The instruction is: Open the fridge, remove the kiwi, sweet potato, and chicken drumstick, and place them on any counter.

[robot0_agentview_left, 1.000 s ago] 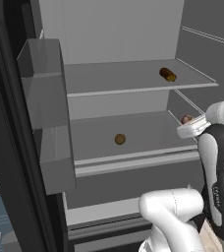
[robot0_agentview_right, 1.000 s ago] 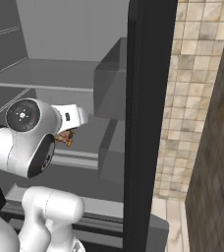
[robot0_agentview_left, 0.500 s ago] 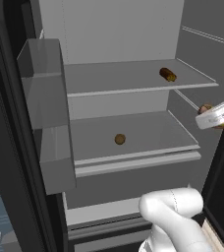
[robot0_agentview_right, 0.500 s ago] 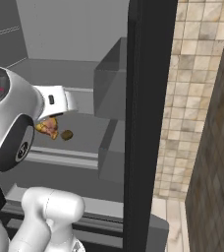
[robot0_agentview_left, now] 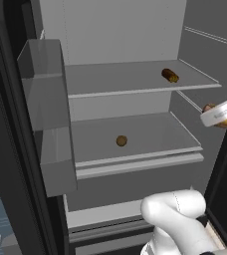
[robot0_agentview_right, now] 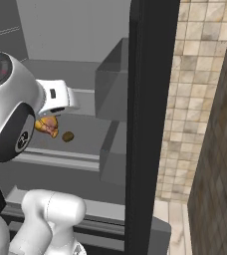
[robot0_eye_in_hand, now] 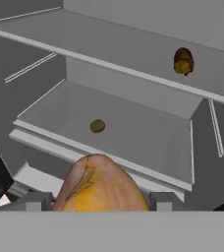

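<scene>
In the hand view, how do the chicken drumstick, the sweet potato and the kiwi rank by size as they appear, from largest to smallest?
1. chicken drumstick: largest by far, but it sits right at the camera, between the fingers, so nearness inflates it.
2. sweet potato, on the upper shelf.
3. kiwi, on the lower shelf, slightly smaller looking than the sweet potato.

White arm with dark joints
Glossy rounded white links are showing, a round dark-grey joint cap [robot0_agentview_right: 8, 134] behind the hand, and a white wrist band [robot0_agentview_left: 220, 112] edged in darker grey.
</scene>
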